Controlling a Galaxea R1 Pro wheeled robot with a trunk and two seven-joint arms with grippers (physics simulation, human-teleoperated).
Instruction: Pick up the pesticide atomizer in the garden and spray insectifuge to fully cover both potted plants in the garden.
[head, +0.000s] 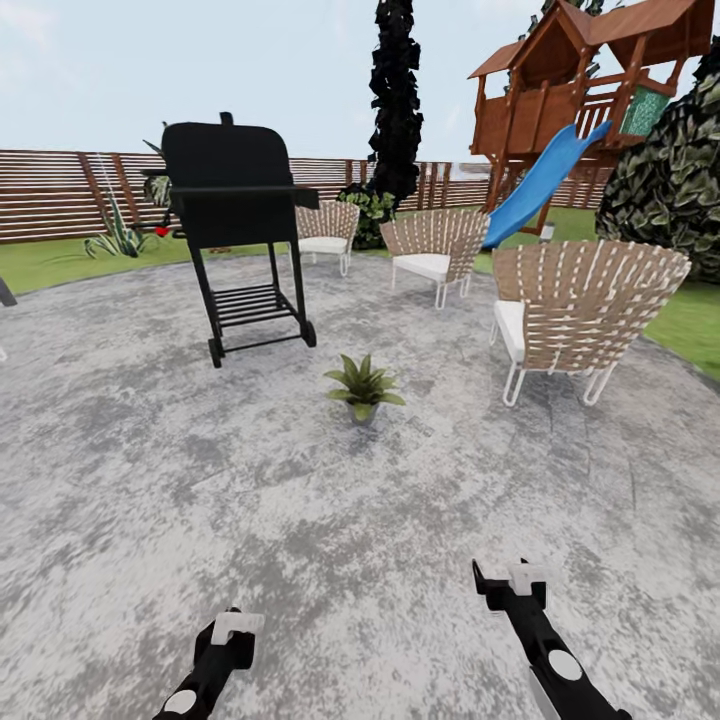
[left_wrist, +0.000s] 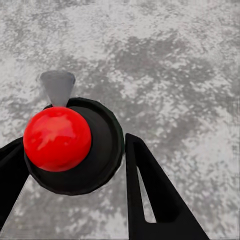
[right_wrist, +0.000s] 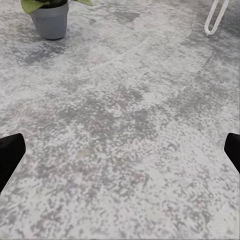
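Note:
One potted plant (head: 364, 385), a low rosette of broad green leaves in a grey pot, stands mid-patio ahead of me; its pot (right_wrist: 50, 20) also shows in the right wrist view. My left gripper (head: 226, 648) is low at the near left, shut on the pesticide atomizer (head: 238, 625). In the left wrist view the atomizer (left_wrist: 70, 145) is seen from above, a red spot on a dark round top with a grey nozzle, between the black fingers (left_wrist: 150, 190) of the left gripper (left_wrist: 75, 167). My right gripper (head: 511, 581) (right_wrist: 121, 152) is open over bare paving.
A black barbecue grill (head: 235, 215) stands beyond the plant to the left. Three wicker chairs (head: 575, 310) ring the right and back of the mottled-grey patio (head: 150, 480). Behind are a slat fence (head: 60, 190), a playhouse with blue slide (head: 540, 180), and a spiky plant (head: 115, 238).

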